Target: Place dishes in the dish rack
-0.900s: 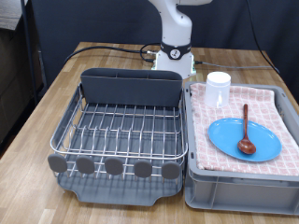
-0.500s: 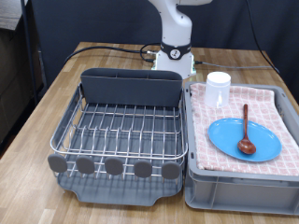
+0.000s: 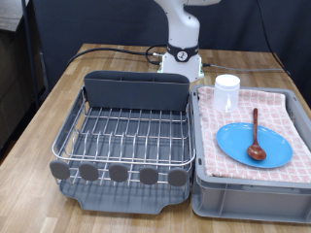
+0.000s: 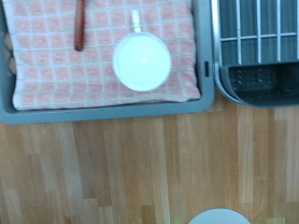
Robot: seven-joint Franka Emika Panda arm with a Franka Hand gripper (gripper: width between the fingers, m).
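The silver wire dish rack (image 3: 126, 136) on its dark grey tray fills the exterior view's left half, and nothing sits in it; its corner also shows in the wrist view as the dish rack (image 4: 257, 51). In the grey crate on the exterior view's right, a white mug (image 3: 226, 93) stands on the pink checked towel. The light-blue plate (image 3: 253, 146) lies closer to the exterior view's bottom, with the wooden spoon (image 3: 255, 134) resting on it. From above, the wrist view shows the mug (image 4: 142, 61) and the spoon handle (image 4: 79, 23). The gripper is not in view in either picture.
The robot's white base (image 3: 181, 53) stands behind the rack with black cables beside it. The grey crate (image 3: 248, 194) sits close against the rack's side. Bare wooden table (image 4: 112, 173) lies beyond the crate wall. A pale round object (image 4: 220, 217) peeks in at the wrist view's edge.
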